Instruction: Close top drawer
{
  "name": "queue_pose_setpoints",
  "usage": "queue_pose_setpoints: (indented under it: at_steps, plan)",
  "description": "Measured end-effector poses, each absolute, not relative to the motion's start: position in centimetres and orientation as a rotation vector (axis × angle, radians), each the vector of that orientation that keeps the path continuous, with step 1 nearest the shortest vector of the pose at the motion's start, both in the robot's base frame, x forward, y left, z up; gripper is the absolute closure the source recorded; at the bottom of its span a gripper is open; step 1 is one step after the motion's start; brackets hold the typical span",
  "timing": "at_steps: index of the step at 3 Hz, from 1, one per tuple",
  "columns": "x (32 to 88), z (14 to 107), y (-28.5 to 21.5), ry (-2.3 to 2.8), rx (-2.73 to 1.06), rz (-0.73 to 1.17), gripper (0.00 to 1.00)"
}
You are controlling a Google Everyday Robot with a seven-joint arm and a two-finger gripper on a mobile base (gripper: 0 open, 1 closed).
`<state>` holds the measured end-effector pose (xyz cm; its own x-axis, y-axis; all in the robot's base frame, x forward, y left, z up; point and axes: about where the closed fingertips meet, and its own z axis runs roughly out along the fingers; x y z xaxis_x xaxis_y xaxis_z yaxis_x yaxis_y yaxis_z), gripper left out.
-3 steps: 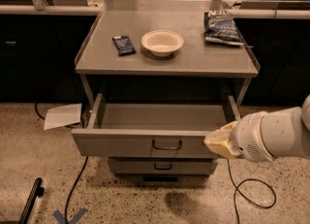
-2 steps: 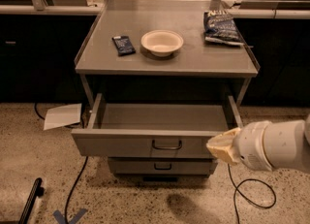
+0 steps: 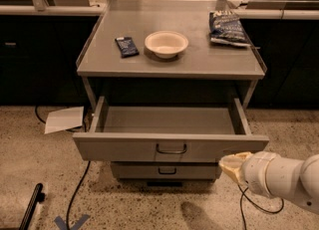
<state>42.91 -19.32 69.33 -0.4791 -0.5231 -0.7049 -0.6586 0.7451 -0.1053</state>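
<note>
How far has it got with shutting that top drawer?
Nothing looks done yet: the top drawer stands pulled out, its inside showing. In hand: the pincer sits just below the drawer's front right corner. Left: pushing the front in until it shuts.

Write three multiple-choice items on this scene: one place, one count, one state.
1. Where is the pincer? A) by the right end of the top drawer's front B) inside that drawer C) out of view
2. How many things lie on the cabinet top? A) one B) three C) five
3. The top drawer is: A) shut B) removed C) pulled out
1 A: it sits beside the front's right corner.
2 B: bowl, dark packet, crinkled bag.
3 C: its tray juts forward.
</note>
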Motion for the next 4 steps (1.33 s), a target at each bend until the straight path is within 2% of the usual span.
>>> queue_pose_setpoints:
  at_steps: [1, 4]
  plan:
    - [44.7, 66.3, -20.5, 2.197, -0.879, 0.193, 1.00]
    - [50.8, 62.3, -19.9, 2.148, -0.983, 0.188, 1.00]
